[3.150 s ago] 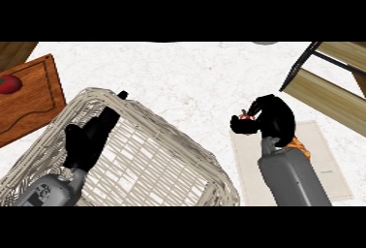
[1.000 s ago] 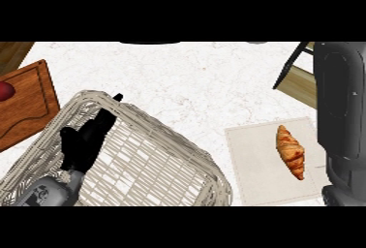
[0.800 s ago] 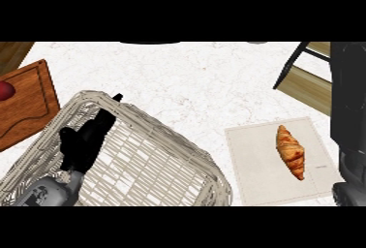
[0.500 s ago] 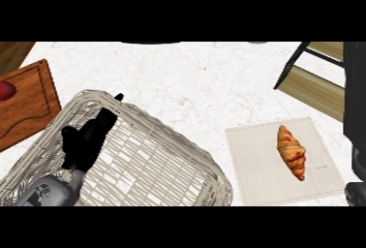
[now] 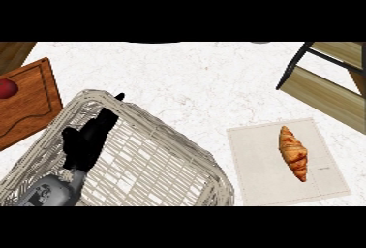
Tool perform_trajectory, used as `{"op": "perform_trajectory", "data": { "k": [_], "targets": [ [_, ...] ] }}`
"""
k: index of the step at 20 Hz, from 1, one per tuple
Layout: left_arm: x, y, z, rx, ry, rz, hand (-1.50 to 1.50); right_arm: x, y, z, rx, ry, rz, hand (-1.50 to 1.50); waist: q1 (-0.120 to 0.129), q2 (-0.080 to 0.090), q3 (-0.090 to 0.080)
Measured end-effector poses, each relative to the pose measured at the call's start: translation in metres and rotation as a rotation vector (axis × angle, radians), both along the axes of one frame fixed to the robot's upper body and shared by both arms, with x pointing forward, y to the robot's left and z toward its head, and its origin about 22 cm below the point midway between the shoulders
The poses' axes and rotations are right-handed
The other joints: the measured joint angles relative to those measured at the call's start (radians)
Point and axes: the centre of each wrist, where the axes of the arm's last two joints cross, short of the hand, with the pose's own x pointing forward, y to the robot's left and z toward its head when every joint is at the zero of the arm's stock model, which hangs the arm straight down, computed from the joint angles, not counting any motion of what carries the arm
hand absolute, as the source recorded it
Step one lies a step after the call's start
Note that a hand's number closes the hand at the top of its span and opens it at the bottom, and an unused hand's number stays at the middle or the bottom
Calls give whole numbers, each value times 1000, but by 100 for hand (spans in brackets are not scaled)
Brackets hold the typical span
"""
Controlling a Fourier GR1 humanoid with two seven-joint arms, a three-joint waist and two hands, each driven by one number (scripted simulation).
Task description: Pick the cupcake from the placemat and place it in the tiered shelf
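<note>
No cupcake shows in the head view. A beige placemat (image 5: 259,170) lies at the lower right of the counter and carries only a brown croissant (image 5: 294,152). The tiered shelf (image 5: 323,90), wooden boards on a dark frame, juts in at the upper right corner; what stands on it is out of sight. My left hand (image 5: 83,144) is down inside the wicker basket (image 5: 194,146) at the lower left, fingers straight and open, holding nothing. My right hand is outside the picture.
A wooden cutting board (image 5: 30,112) sits at the left edge with a red apple (image 5: 6,88) on it. White marble counter (image 5: 193,77) spreads between the basket, the shelf and the placemat.
The right arm slid off past the right edge and is gone from view. The cupcake it held 3.1 s ago is no longer seen. The left hand has stayed put.
</note>
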Motion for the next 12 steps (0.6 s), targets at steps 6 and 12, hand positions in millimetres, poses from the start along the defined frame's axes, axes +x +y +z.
{"op": "perform_trajectory", "data": {
  "k": [6,12],
  "targets": [
    [1,-2,2,4,2,-4,0,0,-20,-4,85,-203,90,150,0,1,-1],
    [3,0,-1,-2,20,-6,0,5,-44,-17,121,-270,129,150,-2,0,-1]
  ]
}}
